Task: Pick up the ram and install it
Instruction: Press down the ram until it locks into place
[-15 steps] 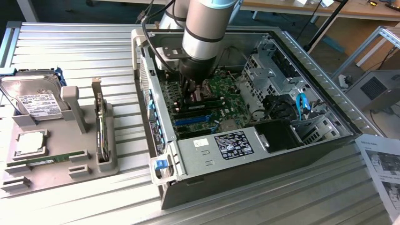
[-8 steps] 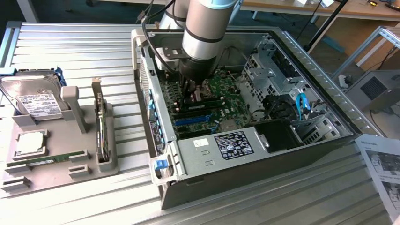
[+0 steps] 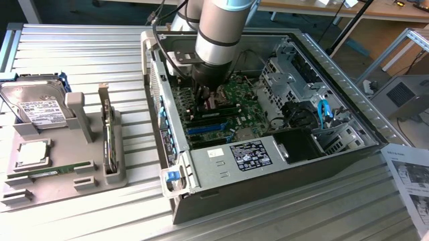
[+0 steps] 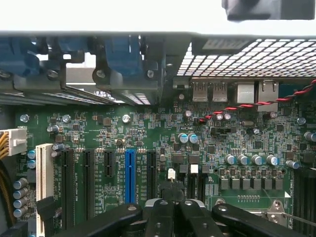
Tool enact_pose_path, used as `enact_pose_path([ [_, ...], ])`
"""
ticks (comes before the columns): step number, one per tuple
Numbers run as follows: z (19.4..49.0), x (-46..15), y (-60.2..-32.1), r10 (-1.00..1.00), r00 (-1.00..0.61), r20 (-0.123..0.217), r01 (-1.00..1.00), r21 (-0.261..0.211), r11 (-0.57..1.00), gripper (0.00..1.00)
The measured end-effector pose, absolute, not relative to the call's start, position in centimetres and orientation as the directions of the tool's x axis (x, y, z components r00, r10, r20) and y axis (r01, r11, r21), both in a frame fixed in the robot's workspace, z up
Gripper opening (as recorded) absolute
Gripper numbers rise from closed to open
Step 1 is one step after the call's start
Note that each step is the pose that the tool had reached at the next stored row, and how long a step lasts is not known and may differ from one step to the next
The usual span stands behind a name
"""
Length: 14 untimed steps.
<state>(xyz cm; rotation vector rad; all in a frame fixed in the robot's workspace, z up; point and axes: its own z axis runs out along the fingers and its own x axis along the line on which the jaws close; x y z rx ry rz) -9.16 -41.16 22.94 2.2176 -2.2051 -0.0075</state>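
Note:
The ram (image 3: 50, 172), a thin green stick, is in the motherboard's memory slot, under my gripper; another stands on edge in the grey holder tray (image 3: 60, 193) at the exterior view's left, well apart from the arm. My gripper (image 3: 208, 103) is down inside the open computer case (image 3: 221, 196), just above the green motherboard (image 3: 236, 93). In the wrist view my gripper (image 4: 173, 207) shows its dark fingers (image 4: 159, 217) pressed together over the motherboard (image 4: 148, 133), near the blue slot (image 4: 130, 175). I see nothing held between them.
The tray also carries a hard drive (image 3: 37, 103), a square silver processor (image 3: 32, 153) and an upright expansion card (image 3: 107, 135). Case walls, a drive cage (image 3: 288, 80) and cables (image 3: 298, 118) crowd the arm. A printed sheet (image 3: 410, 181) lies at the exterior view's right.

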Motion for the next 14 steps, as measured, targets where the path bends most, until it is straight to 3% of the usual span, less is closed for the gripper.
enact_pose_path([
  [14,26.4,-9.2,-41.2,-1.000,0.006,0.006,-1.000,0.013,-0.006,0.11],
])
